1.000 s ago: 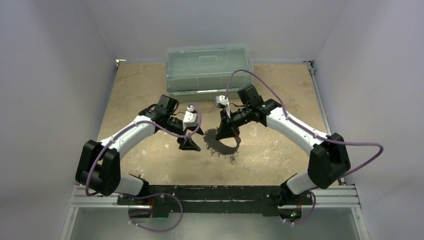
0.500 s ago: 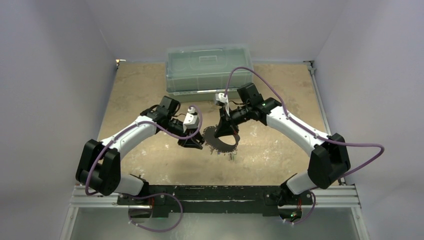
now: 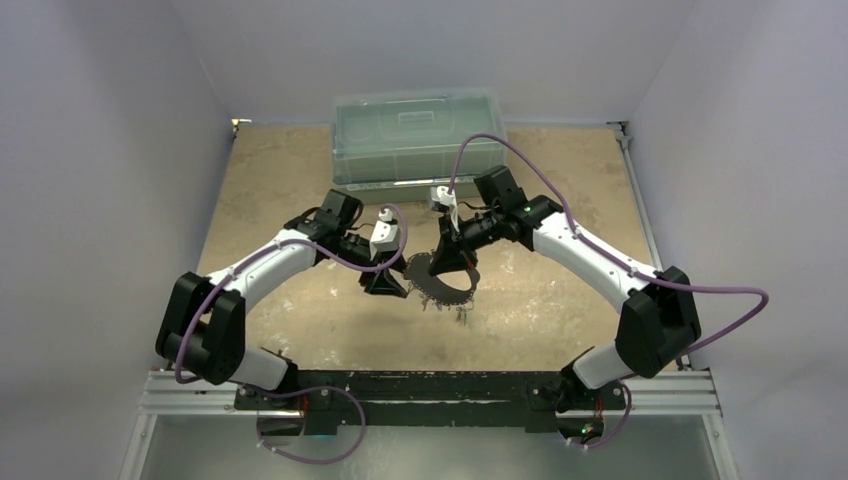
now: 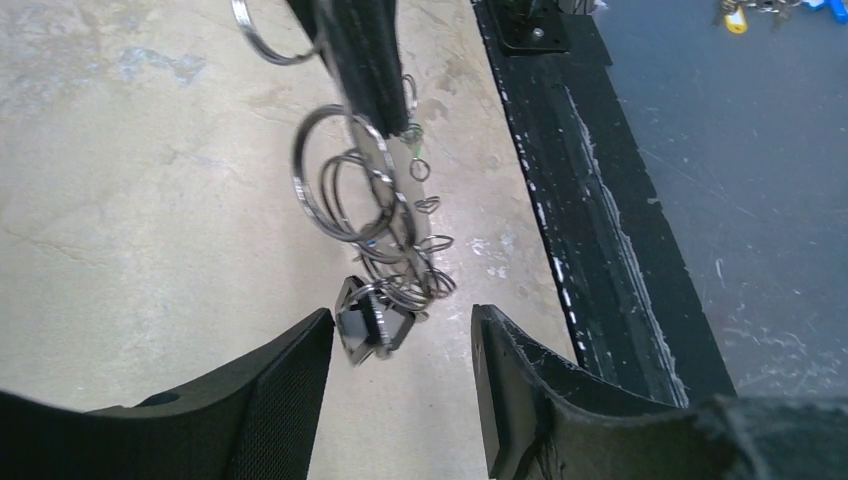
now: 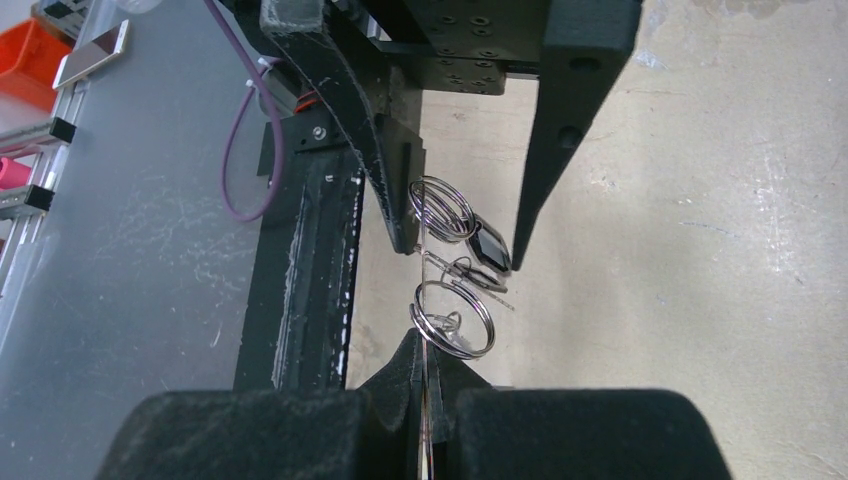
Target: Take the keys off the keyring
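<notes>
1. Keyring (image 3: 441, 287): a flat dark plate with a large hole. The right claw (image 5: 425, 352) is closed on the plate at one edge, and the rest of the plate runs on past that claw's tips.
2. Steel split rings (image 5: 452, 318) are threaded through the plate's edge just ahead of the right claw's fingertips. More of them are bunched a little farther out.
3. A black-headed key (image 4: 372, 325) hangs at the far end of that bunch, the point farthest from the right claw.
4. The left claw (image 4: 402, 318) is open and grips nothing. Its fingers (image 4: 270, 400) stand apart with the black-headed key and the lowest split rings in the gap between their tips. In its wrist view the key is just beside the finger on the left and clear of the other.
5. From above, the two claws face each other over the middle of the table (image 3: 290, 180). The left claw's tips are at the keyring's edge, on the side away from the right claw.
6. The lowest part of the bunch does not touch the table.
7. A clear lidded plastic box (image 3: 418, 135) sits well beyond both claws, at the far side of the table.
8. A black rail (image 4: 600, 250) runs along the table's near edge, behind the claws.
</notes>
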Controlling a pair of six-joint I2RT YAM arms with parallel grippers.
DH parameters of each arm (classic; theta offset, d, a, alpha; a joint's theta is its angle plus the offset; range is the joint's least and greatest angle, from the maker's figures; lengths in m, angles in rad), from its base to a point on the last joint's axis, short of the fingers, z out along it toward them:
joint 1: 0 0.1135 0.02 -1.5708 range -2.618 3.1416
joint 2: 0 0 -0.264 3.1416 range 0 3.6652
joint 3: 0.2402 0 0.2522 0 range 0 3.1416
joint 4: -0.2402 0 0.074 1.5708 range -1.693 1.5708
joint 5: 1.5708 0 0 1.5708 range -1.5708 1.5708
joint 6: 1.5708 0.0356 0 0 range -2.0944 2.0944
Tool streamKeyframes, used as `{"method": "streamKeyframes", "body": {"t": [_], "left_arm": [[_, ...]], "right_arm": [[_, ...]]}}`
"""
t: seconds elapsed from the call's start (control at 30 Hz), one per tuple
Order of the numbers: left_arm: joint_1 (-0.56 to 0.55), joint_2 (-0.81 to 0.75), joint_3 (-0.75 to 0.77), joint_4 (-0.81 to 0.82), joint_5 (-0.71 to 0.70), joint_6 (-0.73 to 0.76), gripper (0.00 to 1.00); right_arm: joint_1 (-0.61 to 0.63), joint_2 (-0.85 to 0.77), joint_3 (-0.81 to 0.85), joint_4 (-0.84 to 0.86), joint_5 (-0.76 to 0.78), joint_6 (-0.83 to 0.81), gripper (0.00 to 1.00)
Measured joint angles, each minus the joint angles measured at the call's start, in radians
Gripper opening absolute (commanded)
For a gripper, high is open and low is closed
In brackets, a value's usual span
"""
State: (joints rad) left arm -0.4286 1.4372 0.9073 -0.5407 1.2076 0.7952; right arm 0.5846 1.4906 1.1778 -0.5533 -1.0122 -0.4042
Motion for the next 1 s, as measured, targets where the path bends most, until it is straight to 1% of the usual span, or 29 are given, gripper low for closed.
{"method": "streamKeyframes", "body": {"t": [0.1, 0.43, 0.57, 0.77, 1.0], "left_arm": [[0.0, 0.007, 0.0, 0.044, -0.014, -0.035, 0.46], [0.0, 0.01, 0.005, 0.068, -0.015, -0.069, 0.1], [0.003, 0.011, 0.005, 0.055, -0.014, -0.068, 0.0], [0.026, 0.01, 0.005, 0.016, -0.022, -0.051, 0.0], [0.035, 0.006, 0.005, -0.023, -0.098, -0.056, 0.0]], "right_arm": [[0.0, 0.0, 0.0, 0.0, 0.0, -0.001, 0.0], [0.0, 0.0, 0.0, -0.026, -0.001, -0.027, 0.0], [0.0, 0.0, 0.0, -0.031, -0.002, -0.039, 0.0], [-0.012, 0.006, 0.0, -0.059, 0.001, -0.059, 0.0], [-0.053, 0.066, -0.006, -0.062, 0.053, -0.066, 0.0]]}}
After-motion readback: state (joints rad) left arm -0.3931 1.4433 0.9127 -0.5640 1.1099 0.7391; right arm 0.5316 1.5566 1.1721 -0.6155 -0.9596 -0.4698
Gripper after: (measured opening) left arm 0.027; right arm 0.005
